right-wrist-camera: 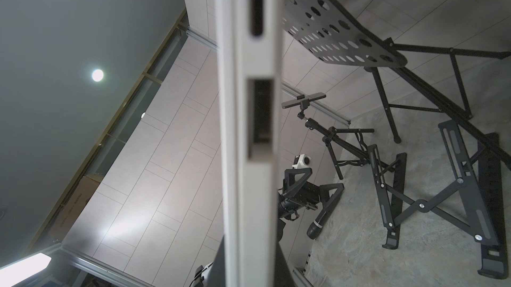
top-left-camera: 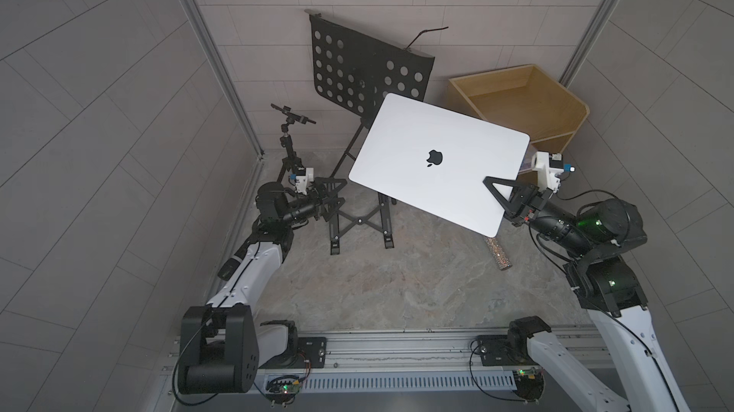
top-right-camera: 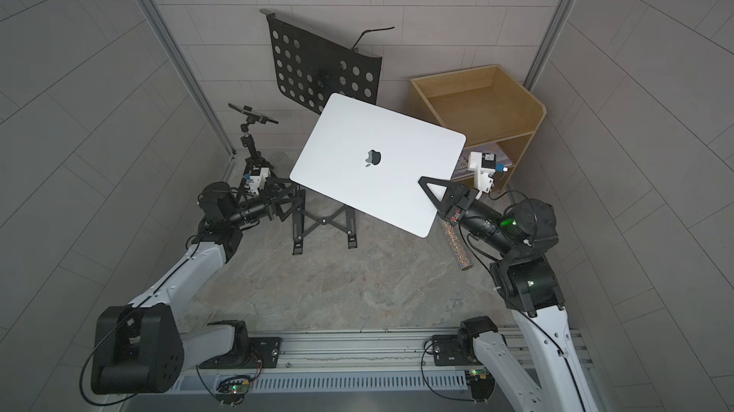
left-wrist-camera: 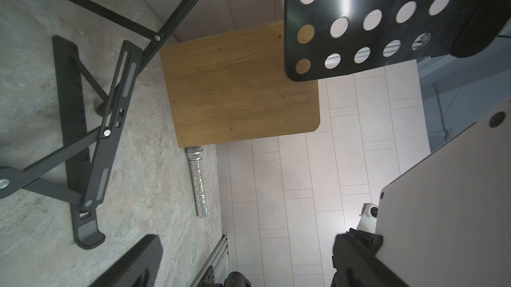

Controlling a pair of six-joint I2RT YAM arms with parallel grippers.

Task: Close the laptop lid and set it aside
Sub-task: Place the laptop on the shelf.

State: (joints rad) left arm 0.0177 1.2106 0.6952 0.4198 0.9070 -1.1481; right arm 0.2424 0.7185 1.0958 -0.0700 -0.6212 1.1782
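The laptop [top-left-camera: 437,160] [top-right-camera: 377,160] hangs tilted in the air above the table, its lid [top-left-camera: 401,140] shut, silver-white outer face and dark apple logo facing up. My right gripper [top-left-camera: 486,183] [top-right-camera: 422,180] is shut on the laptop's right edge, one black finger lying across the lid. In the right wrist view the laptop's thin edge [right-wrist-camera: 249,133] runs straight out from the gripper [right-wrist-camera: 250,258]. My left gripper [top-left-camera: 337,191] [top-right-camera: 294,195] stands open and empty, left of the laptop and lower. The left wrist view shows the laptop's grey underside [left-wrist-camera: 448,202] and the wide-apart fingers [left-wrist-camera: 132,260].
A black X-frame stand [top-left-camera: 359,223] sits on the table under the laptop's left part. Behind it rises a perforated black music stand [top-left-camera: 365,68]. A wooden shelf box [top-left-camera: 528,104] is at the back right, a glittery microphone [top-left-camera: 498,255] in front of it, a phone tripod [top-left-camera: 292,140] at the left.
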